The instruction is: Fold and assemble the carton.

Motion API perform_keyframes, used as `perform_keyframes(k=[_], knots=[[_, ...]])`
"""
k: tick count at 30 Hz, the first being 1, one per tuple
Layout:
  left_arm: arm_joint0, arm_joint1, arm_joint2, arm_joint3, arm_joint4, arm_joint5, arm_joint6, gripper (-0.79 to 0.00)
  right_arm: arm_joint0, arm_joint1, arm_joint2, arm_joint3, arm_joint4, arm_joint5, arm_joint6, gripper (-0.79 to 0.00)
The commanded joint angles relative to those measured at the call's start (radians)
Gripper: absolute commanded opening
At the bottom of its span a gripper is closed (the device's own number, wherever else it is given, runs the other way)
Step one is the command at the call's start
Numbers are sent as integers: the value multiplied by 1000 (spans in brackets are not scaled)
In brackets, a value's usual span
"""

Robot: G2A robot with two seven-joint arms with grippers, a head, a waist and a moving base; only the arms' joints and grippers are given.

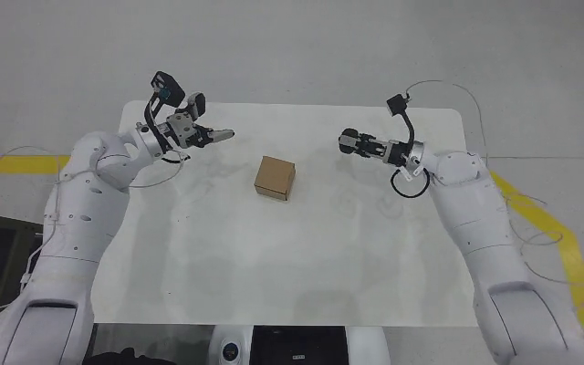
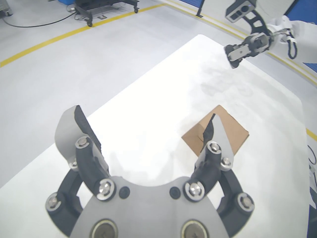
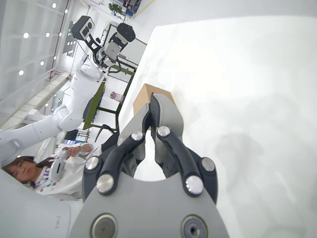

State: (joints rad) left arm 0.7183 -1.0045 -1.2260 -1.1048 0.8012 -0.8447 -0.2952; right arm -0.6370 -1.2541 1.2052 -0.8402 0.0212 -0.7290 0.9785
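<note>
A small brown carton [image 1: 275,177] stands closed as a box in the middle of the white table [image 1: 274,265]. My left gripper [image 1: 222,135] hovers over the table's far left part, well apart from the carton, pointing toward it. In the left wrist view this gripper [image 2: 146,112] is open and empty, with the carton [image 2: 231,127] beyond one fingertip. My right gripper [image 1: 346,141] hovers at the far right side, also pointing at the carton from a distance. In the right wrist view the gripper [image 3: 151,99] is shut with nothing in it, and the carton [image 3: 143,95] lies behind its tips.
Faint smudges mark the tabletop around the carton. The table's far edge [image 1: 292,105] runs just behind both grippers. Cables hang off the right arm [image 1: 406,187]. A yellow floor line [image 1: 23,164] passes left of the table.
</note>
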Motion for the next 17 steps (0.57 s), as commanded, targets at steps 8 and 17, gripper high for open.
perform_keyframes(k=[8,17], knots=[[-94,-3,-3,124,-8,90,-53,0,-67,77,192,-143,-274,13,-206,-739],[-125,-6,4,170,-15,84,-54,-1,-108,109,272,-225,-353,58,-255,-543]])
